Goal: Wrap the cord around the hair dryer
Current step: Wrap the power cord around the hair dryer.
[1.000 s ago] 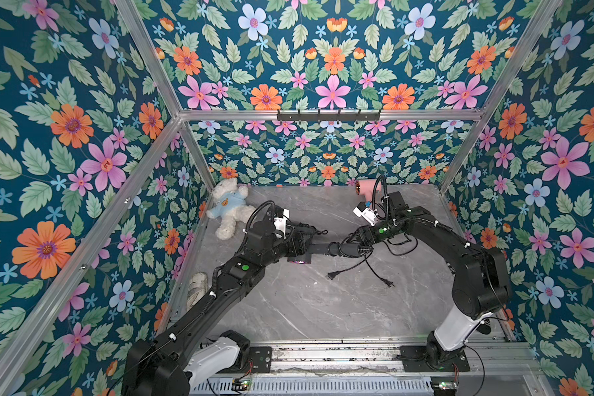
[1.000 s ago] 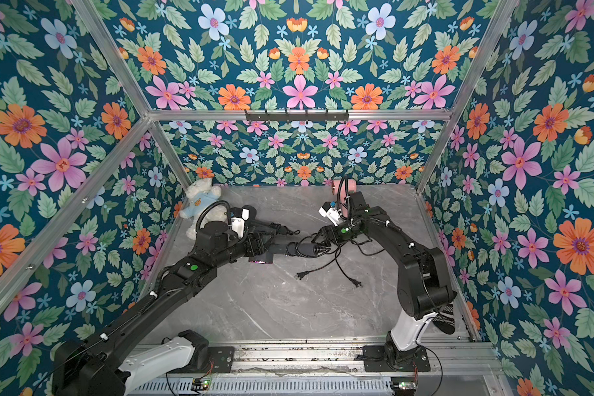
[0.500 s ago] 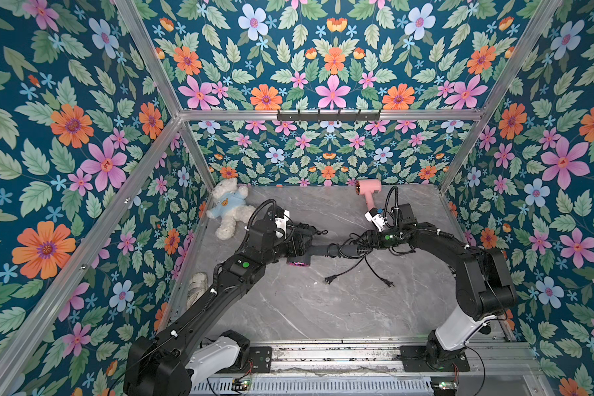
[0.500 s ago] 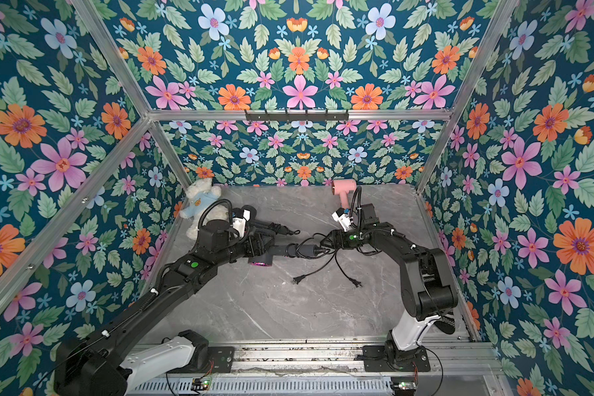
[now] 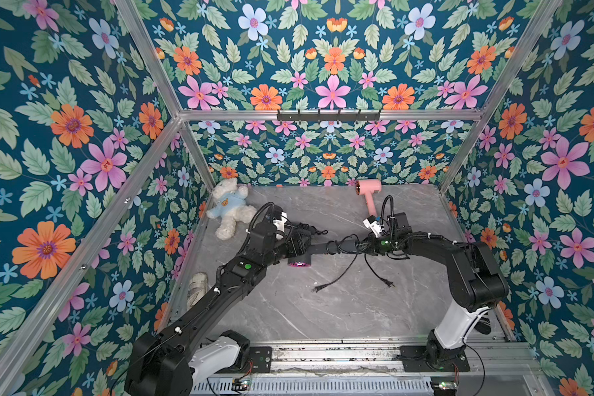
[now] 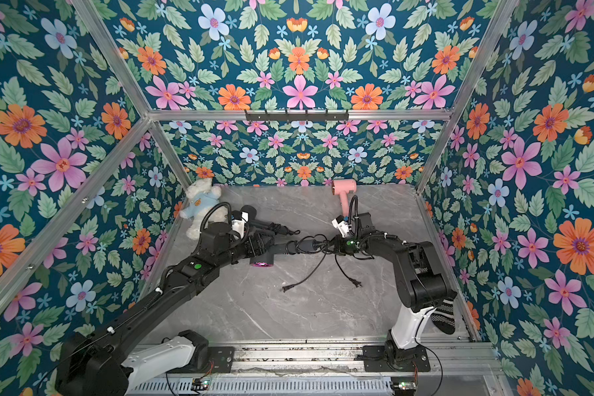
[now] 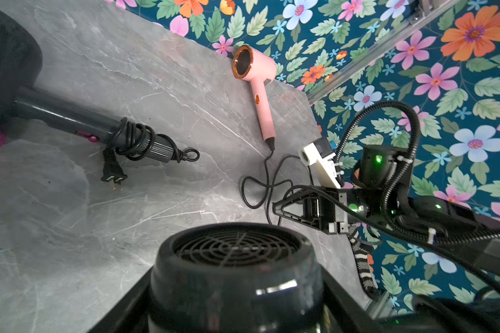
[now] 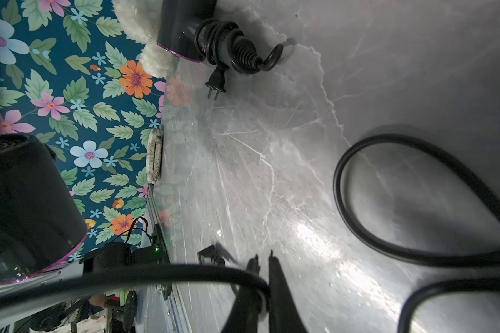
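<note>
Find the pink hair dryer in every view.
In a top view: pink hair dryer by the back wall, right of centre.
In a top view: same place.
Left wrist: lying against the back wall.
Right wrist: not in it.
Shared landmark: the held black hair dryer, in all four.

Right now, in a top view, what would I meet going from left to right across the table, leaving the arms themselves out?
In order: pale shoe by the wall → white teddy bear → black hair dryer between the arms → pink hair dryer → striped sock beside the right arm's base.
</note>
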Controlling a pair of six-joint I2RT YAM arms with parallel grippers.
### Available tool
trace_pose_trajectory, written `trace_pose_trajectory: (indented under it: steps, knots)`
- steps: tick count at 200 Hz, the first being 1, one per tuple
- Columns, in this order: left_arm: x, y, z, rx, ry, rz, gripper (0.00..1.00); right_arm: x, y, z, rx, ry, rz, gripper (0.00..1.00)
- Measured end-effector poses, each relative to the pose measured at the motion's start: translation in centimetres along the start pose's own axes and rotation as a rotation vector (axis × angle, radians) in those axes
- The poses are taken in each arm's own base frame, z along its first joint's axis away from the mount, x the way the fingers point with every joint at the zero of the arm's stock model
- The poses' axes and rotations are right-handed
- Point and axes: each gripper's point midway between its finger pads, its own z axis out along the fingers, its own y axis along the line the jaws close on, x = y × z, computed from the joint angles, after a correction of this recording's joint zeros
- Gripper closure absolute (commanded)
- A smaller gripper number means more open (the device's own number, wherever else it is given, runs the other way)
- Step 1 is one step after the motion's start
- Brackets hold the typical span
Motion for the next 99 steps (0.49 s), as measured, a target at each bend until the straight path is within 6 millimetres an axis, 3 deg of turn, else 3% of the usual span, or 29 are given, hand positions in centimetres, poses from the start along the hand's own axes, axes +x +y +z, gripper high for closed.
trace_pose_trajectory:
  steps: [15,32,57,72,99]
  knots:
    - [-0.7,0.6,0.1,-0.021,-0.035,-0.035,1.00,0.9,0.7,0.5,0.037,0.038,0.000,1.00]
    - [-2.0,1.3,0.2,-0.059,-0.099,-0.063,1.00,2.2,2.8,1.7,0.062,0.107,-0.054,1.00]
    - [-4.3,3.3,0.1,-0.189,-0.205,-0.084,1.00,6.0,6.3,3.6,0.082,0.251,-0.137,1.00]
    - [-5.2,5.6,-0.3,-0.310,-0.276,-0.106,1.00,8.0,8.0,3.5,0.083,0.307,-0.159,1.00]
    - [-5.2,10.9,-2.0,-0.551,-0.374,-0.146,1.00,8.7,10.0,1.8,0.095,0.309,-0.185,1.00]
